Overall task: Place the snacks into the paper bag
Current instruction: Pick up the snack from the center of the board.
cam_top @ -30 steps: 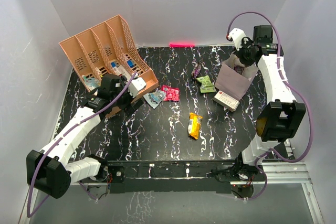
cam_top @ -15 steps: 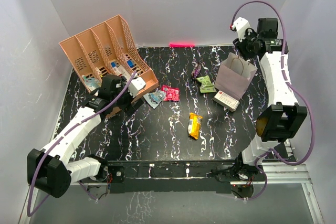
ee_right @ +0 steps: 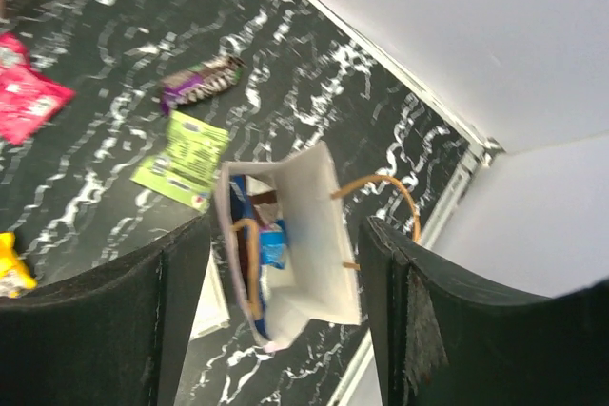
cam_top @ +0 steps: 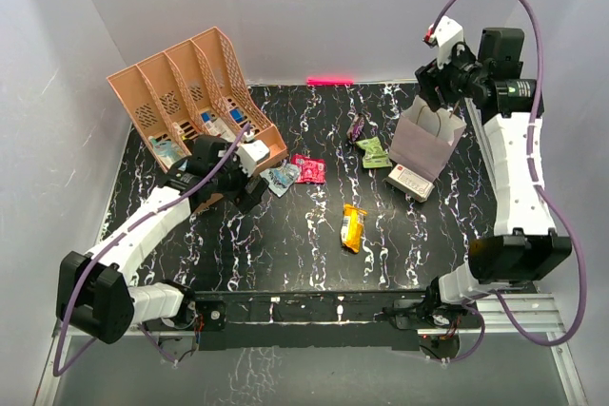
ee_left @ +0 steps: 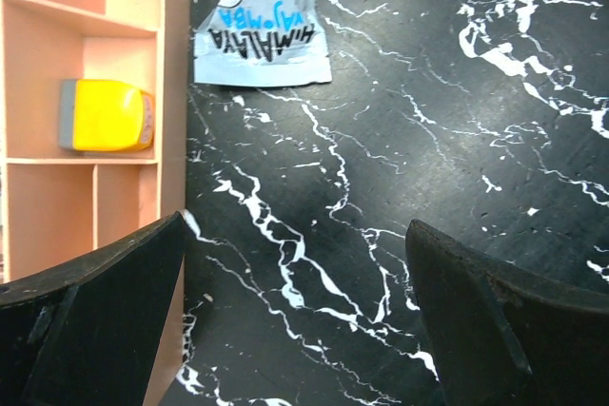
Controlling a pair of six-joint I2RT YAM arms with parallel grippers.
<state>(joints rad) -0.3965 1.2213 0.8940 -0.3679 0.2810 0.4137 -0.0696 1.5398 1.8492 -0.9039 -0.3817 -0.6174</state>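
The pale paper bag [cam_top: 423, 145] stands upright at the back right, with blue packets [ee_right: 273, 246] inside it. My right gripper [cam_top: 440, 94] hangs open just above the bag's mouth [ee_right: 319, 221], with nothing between its fingers. On the table lie a purple bar [cam_top: 357, 126], a green packet [cam_top: 374, 152], a pink packet [cam_top: 308, 168], a grey-blue packet [cam_top: 282, 176] and a yellow packet [cam_top: 353, 226]. My left gripper [cam_top: 245, 187] is open and low over bare table, a little short of the grey-blue packet [ee_left: 262, 21].
A peach slotted organiser [cam_top: 190, 92] stands at the back left, its front edge [ee_left: 173, 92] beside my left finger; a yellow item [ee_left: 105, 116] lies in one slot. A white box [cam_top: 411, 182] lies against the bag's near side. Walls close in on three sides.
My right gripper has risen out of the bag's mouth and its jaws have spread apart. My left arm has edged slightly toward the grey-blue packet.
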